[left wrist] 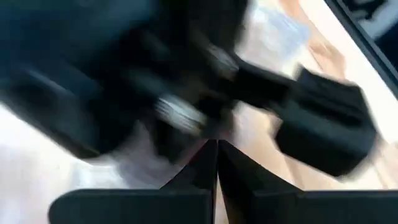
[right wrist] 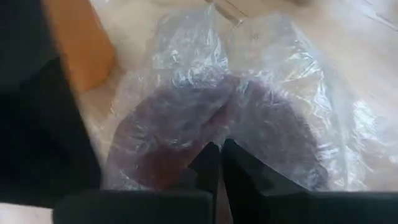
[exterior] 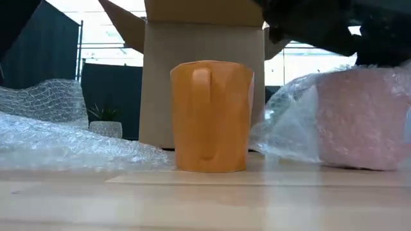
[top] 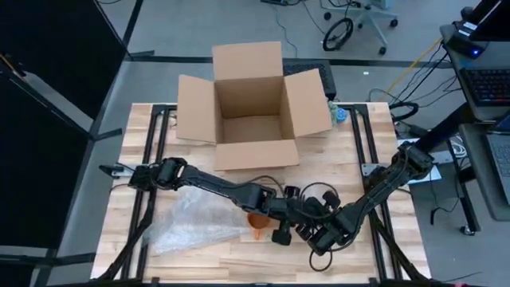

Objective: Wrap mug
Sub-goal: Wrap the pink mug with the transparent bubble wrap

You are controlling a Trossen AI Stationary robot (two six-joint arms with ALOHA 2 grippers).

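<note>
Overhead, table-level, 2 close wrist views

1. This is a robotics lab or workshop. A wooden surface (top: 239, 263) sits on a black metal frame (top: 149, 151) over a grey concrete floor (top: 96, 183).
2. Beyond the cardboard box (top: 251, 104), a wheeled office chair (top: 362, 20) and loose cables (top: 414, 68) lie on that floor.
3. Right of the box stands a desk with a keyboard (top: 486, 84).
4. Left of it hangs a dark curtain (top: 48, 96).

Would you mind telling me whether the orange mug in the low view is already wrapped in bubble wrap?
No, the orange mug stands bare and upright on the table, while the bubble wrap lies beside it.
</note>
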